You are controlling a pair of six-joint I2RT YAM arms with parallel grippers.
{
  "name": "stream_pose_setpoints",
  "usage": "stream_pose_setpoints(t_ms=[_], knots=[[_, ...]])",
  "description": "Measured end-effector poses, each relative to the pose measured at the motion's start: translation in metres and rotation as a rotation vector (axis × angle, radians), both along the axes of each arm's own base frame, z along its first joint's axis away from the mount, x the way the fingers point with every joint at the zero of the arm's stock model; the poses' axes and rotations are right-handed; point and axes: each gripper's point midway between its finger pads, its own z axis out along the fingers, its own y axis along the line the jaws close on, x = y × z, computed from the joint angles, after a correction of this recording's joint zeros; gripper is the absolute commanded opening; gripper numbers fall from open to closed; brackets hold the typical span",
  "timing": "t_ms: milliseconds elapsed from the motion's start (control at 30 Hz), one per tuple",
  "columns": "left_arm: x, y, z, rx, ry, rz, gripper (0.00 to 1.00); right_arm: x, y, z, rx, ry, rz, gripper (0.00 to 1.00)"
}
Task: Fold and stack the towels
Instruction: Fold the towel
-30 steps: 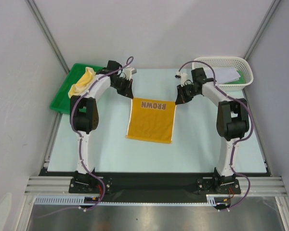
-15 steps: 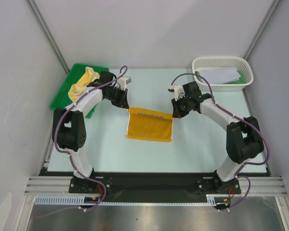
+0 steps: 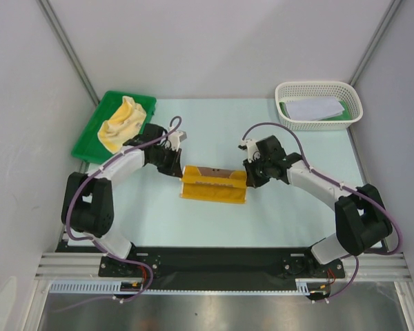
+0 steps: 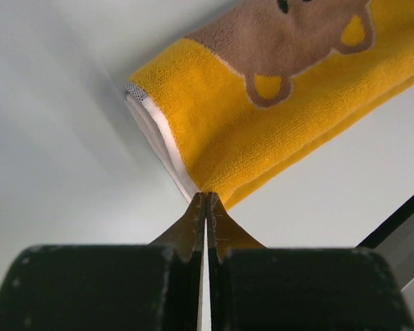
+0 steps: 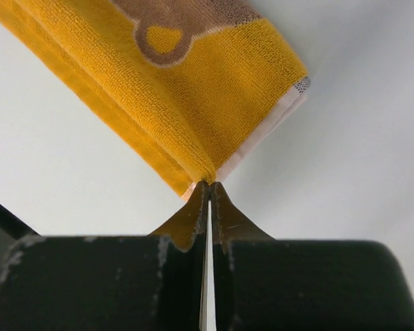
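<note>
Yellow bear-print towel (image 3: 214, 189) sits mid-table (image 3: 290, 207), doubled into a short band running left to right. Left gripper (image 3: 174, 161) is clenched on its far-left corner, right gripper (image 3: 251, 173) clenched on its far-right corner; both wrist views show fingertips pressed together with terry cloth pinched between them. The gripped edge looks raised off the lower layer, not laid flat. Judgement: first fold under way, not finished; release, smoothing and probably a second fold remain. Crumpled pale-yellow towel (image 3: 124, 118) lies unfolded in the green tray (image 3: 90, 140), far left, so that one is untouched. White basket (image 3: 317, 89), far right, holds a pale flat sheet (image 3: 312, 108); cannot tell what it is. No stack visible yet.
</note>
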Motion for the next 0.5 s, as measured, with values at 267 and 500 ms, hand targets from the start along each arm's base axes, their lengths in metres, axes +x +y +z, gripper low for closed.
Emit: stream_pose_setpoints(t_ms=[267,500], knots=[[-0.019,-0.002,-0.02,0.058,0.053,0.003,0.0,-0.014,0.001,-0.014,-0.009,0.044,-0.018,0.0],[-0.029,0.005,-0.033,0.104,0.088,0.036,0.0,-0.018,0.003,-0.016,-0.004,0.062,-0.032,0.01]])
